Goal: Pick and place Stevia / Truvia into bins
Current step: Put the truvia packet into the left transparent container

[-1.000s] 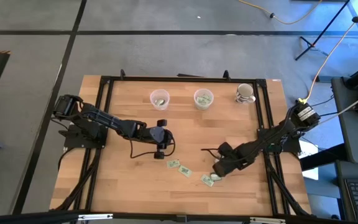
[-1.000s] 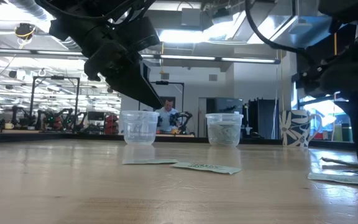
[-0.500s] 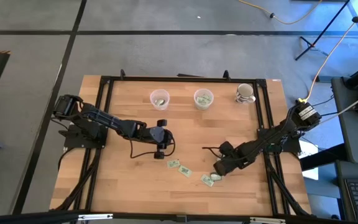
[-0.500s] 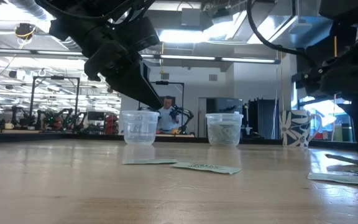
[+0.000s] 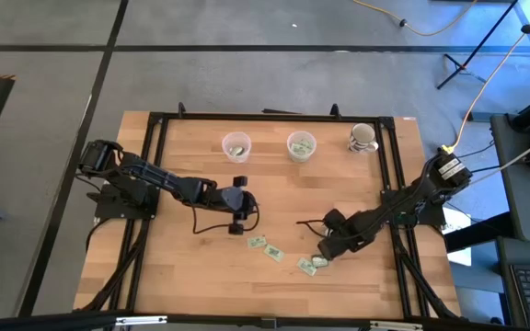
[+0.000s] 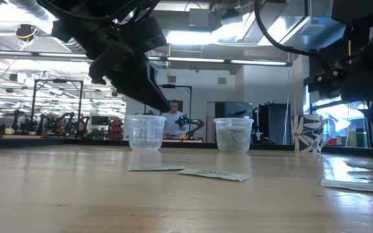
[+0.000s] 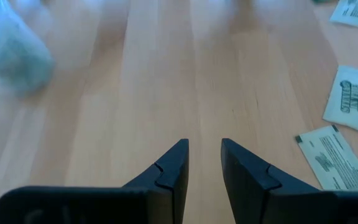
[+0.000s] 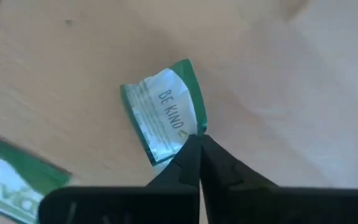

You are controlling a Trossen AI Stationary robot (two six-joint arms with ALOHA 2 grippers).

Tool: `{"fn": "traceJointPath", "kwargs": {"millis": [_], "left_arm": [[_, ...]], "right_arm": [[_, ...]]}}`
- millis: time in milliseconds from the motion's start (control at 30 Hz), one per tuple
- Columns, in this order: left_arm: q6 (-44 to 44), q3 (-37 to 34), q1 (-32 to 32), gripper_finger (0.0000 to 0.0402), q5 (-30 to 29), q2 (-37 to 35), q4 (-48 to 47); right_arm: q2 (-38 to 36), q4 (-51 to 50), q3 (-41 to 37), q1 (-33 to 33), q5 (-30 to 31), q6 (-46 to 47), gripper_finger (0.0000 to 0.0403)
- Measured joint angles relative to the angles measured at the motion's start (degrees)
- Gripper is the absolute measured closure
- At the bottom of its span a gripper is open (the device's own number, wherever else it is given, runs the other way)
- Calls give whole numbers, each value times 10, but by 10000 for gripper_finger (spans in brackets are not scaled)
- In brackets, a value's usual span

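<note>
pale wood tabletop (image 5: 274, 193), green paper sachet (image 8: 164, 116) in right fingers (image 8: 188, 163)

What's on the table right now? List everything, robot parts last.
cups: two, clear pinkish, side by side at the far edge, second one to its right; both hold sachets.
mug: one, white patterned, far right of the cups.
loose sachets: about four, pale green and white, near the front middle of the table.
pinched sachet: one, green and white, printed "BE KIND".
left end effector: open, empty, hovering over bare wood left of the sachets.
right end effector: shut on the pinched sachet's edge, front right.
</note>
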Motion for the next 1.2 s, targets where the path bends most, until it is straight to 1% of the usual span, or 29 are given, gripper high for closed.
{"fn": "traceJointPath", "kwargs": {"millis": [100, 200, 300, 433, 533, 600, 700, 767, 933, 1067, 1200], "left_arm": [[61, 0, -1, 313, -4, 0, 43], [167, 0, -10, 313, 4, 6, 101], [294, 0, -28, 313, 15, 17, 154], [460, 0, -55, 312, 23, 38, 187], [550, 0, -74, 306, 22, 56, 201], [564, 0, -83, 297, 5, 68, 229], [573, 0, -92, 282, -41, 77, 273], [582, 0, -96, 273, -58, 77, 284], [585, 0, -98, 259, -57, 76, 287], [585, 0, -98, 256, -53, 76, 288], [585, 0, -97, 260, -21, 76, 291]], "right_arm": [[-1, -12, 34, -4, 11, -36, 401], [-2, -12, 60, -14, 30, -83, 401], [-2, 20, 83, -29, 49, -141, 401], [-3, 71, 107, -54, 53, -234, 401], [-3, 119, 121, -72, 53, -303, 401], [-3, 160, 126, -84, 47, -344, 401], [-4, 226, 125, -102, -1, -388, 401], [-4, 244, 125, -111, -24, -402, 401], [-4, 251, 125, -121, -34, -418, 401], [-4, 256, 125, -121, -39, -422, 401], [-4, 285, 125, -122, -45, -437, 401]]}}
